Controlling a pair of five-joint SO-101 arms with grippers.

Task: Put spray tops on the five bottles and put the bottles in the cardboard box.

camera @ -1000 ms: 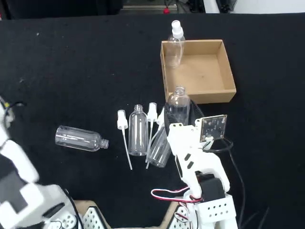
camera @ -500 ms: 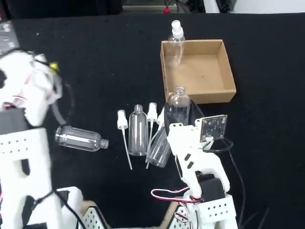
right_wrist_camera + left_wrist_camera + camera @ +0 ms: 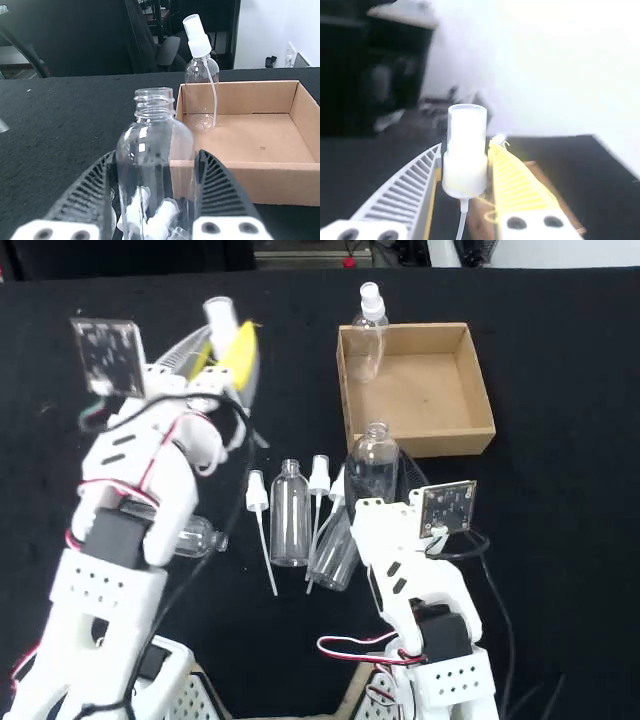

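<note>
One spray top [image 3: 465, 155] in left jaws, bottle [image 3: 154, 165] in right jaws

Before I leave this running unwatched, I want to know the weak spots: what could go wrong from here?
The spray top in the left hand trails a thin tube that could miss the narrow neck of the open bottle held by the right hand. Beside that hand lie loose bottles and spare spray tops, so a swing might knock them rolling.

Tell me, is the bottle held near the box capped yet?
No: the bottle in the right pincer stands upright, its threaded neck bare.
</note>
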